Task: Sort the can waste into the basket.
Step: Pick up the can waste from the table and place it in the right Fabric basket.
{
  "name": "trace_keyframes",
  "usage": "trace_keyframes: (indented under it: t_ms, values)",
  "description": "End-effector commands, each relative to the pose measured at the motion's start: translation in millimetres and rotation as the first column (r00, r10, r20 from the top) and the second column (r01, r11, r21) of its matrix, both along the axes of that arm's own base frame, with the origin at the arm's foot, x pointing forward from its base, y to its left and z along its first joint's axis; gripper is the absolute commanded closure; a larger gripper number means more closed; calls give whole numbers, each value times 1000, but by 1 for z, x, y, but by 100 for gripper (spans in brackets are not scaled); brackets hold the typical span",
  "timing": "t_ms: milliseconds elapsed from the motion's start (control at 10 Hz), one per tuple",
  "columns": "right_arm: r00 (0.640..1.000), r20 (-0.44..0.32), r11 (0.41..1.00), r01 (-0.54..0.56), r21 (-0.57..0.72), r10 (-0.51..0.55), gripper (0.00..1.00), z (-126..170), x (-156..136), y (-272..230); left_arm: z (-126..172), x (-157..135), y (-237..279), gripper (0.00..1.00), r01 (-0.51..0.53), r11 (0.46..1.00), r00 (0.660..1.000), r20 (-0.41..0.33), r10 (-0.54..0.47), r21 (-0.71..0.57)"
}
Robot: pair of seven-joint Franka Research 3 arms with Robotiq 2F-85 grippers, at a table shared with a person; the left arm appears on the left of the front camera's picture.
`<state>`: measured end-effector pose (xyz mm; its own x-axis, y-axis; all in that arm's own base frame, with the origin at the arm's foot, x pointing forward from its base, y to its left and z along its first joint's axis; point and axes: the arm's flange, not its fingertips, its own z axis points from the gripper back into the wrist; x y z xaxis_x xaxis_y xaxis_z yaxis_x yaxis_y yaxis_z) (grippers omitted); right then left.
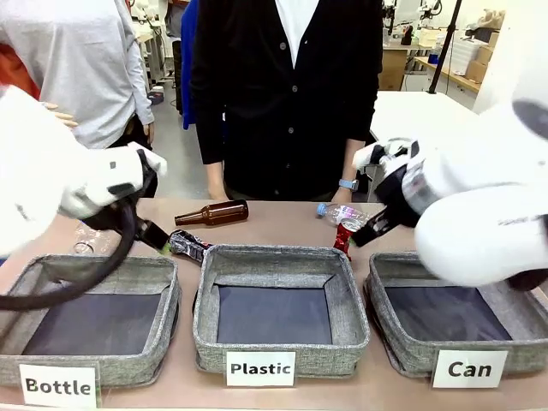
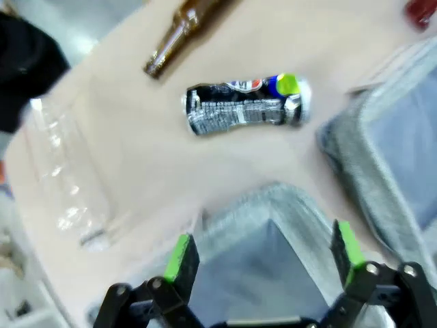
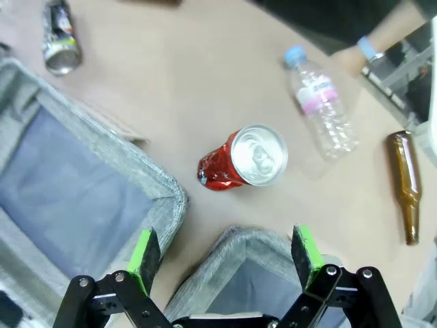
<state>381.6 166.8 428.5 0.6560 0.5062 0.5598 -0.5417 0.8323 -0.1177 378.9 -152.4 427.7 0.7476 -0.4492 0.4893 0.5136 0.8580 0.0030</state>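
L gripper (image 2: 263, 249): green pads wide apart, nothing btwn them. It hangs over the far corner rim of the Bottle basket (image 2: 273, 197). Past that rim is bare table, then the black-and-silver can (image 2: 246, 109) on its side. It has free room all round and sits near the Plastic basket (image 2: 355, 171) wall w/o touching. A brown bottle (image 2: 184, 31) lies farther off, and a clear crushed bottle (image 2: 68, 184) lies off to one side.

R gripper (image 3: 225, 249): fingers fully spread, holding nothing, above the corner rim of the Can basket (image 3: 235, 236). The red can (image 3: 242, 160) stands dented on the table just beyond that rim, silver top toward the cam, close to the Plastic basket's corner. A clear water bottle (image 3: 321, 109) w/ pink label and a second brown bottle (image 3: 405, 184) lie well apart from it. Both cans are on the table, outside the Can basket.
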Motion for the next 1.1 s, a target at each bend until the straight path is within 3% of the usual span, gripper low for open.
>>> trace_keyframes:
  t_ms: [0, 200, 300, 400, 500, 700, 900, 1000]
  values:
    - [988, -150, 975, 66, 212, -34, 0, 64, -28, -22, 83, -45, 31, 0, -132, 984, 989, -88, 122, -122]
    - [954, -297, 892, 96, 442, 45, 0, 91, -49, -76, 101, -67, 85, 0, -49, 954, 991, -132, 10, -297]
    - [948, -300, 799, 100, 593, 104, 0, 98, -60, -121, 107, -70, 135, 0, -39, 915, 989, -146, -22, -402]
    - [958, -284, 702, 171, 691, 46, 0, 99, -68, -170, 107, -67, 186, 0, -129, 836, 981, -191, 29, -534]
    - [959, -284, 589, 235, 774, -9, 0, 92, -74, -223, 95, -69, 237, 0, -251, 716, 962, -250, 109, -651]
    - [946, -319, 417, 312, 854, -56, 0, 68, -82, -295, 51, -65, 310, 0, -395, 561, 917, -350, 192, -727]
    - [924, -371, 305, 382, 872, -95, 0, 36, -77, -344, 0, -66, 350, 0, -455, 369, 890, -401, 217, -810]
    - [918, -377, 276, 396, 876, -121, 0, 24, -75, -355, -9, -64, 345, 0, -456, 366, 889, -394, 234, -811]
